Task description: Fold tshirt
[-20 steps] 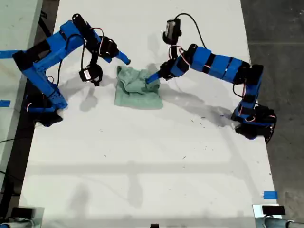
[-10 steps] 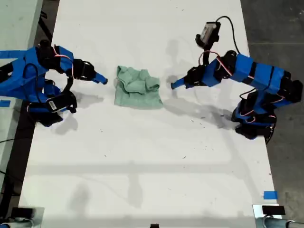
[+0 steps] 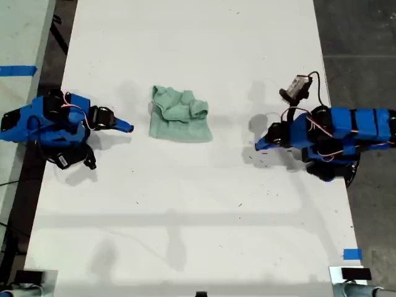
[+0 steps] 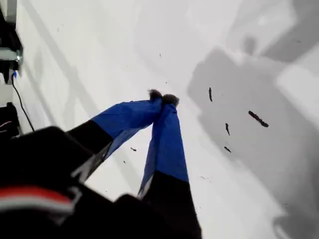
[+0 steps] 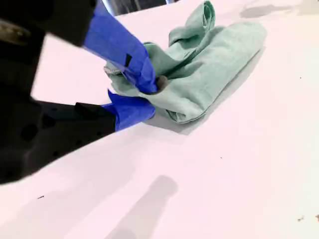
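The pale mint-green tshirt (image 3: 179, 115) lies bunched in a rough folded square on the white table, with a rumpled ridge along its far edge. My second gripper (image 3: 128, 129) is at the exterior view's left, low over the table, pointing at the tshirt (image 5: 209, 55) from a short gap away. Its blue fingers (image 5: 130, 56) are closed together with nothing between them. My first gripper (image 3: 258, 145) is pulled back at the exterior view's right, well clear of the cloth. Its fingertips (image 4: 162, 98) meet over bare table, holding nothing.
Small dark marks (image 4: 257, 118) speckle the table near my first gripper. A strip of blue tape (image 3: 351, 253) sits at the table's near corner on the exterior view's right. Another strip of blue tape (image 3: 17, 70) lies off the table at that view's left.
Both arms have drawn back from the tshirt toward their bases and lowered. My first gripper, which touched the cloth a second ago, is now far from it. The tshirt has stayed in place.
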You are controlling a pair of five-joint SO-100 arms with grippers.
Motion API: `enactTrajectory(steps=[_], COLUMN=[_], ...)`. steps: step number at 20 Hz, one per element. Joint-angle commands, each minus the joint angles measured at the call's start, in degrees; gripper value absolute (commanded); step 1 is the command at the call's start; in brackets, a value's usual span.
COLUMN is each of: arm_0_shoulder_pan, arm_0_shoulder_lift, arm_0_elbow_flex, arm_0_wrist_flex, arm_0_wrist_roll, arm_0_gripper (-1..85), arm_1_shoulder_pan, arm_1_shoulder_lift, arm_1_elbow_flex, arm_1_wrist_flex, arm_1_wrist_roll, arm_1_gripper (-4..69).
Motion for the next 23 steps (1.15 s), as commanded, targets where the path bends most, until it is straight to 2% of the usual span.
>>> enactTrajectory(steps=[1,2,3,4,6,7,9,10,12,23], arm_0_shoulder_pan=[1.9,1.9,1.0,0.1,-0.7,-1.6,-2.5,-2.9,-3.1,-3.1], arm_0_shoulder_lift=[1.4,1.4,1.4,1.4,1.4,1.4,1.4,1.4,1.4,1.4], arm_0_elbow_flex=[5.4,6.4,6.3,6.3,6.4,6.6,6.5,6.5,6.5,6.5], arm_0_wrist_flex=[-2.3,-1.4,2.9,7.5,15.4,15.4,15.4,15.4,15.4,15.4], arm_0_wrist_roll=[-2.6,-2.6,-3.6,-4.0,-4.6,-4.2,-4.2,-4.2,-4.2,-4.2], arm_0_gripper=[2.2,2.7,2.4,0.1,0.8,2.4,5.1,5.2,5.3,5.3], arm_1_shoulder_pan=[-2.3,-2.4,-2.5,-2.5,-2.5,-2.5,-1.5,-0.9,-0.6,-0.8], arm_1_shoulder_lift=[18.3,27.9,27.1,25.5,25.1,26.5,28.2,28.2,28.2,28.3], arm_1_elbow_flex=[9.6,13.2,13.6,13.5,13.4,13.7,13.9,13.9,13.6,13.4], arm_1_wrist_flex=[1.6,7.1,8.3,8.8,9.0,8.3,7.9,7.9,8.6,9.0], arm_1_wrist_roll=[5.7,7.4,7.9,8.8,12.7,14.2,4.4,-4.9,-28.2,-27.5], arm_1_gripper=[-1.5,-1.8,-1.8,-1.8,0.1,1.4,4.6,4.6,4.5,3.4])
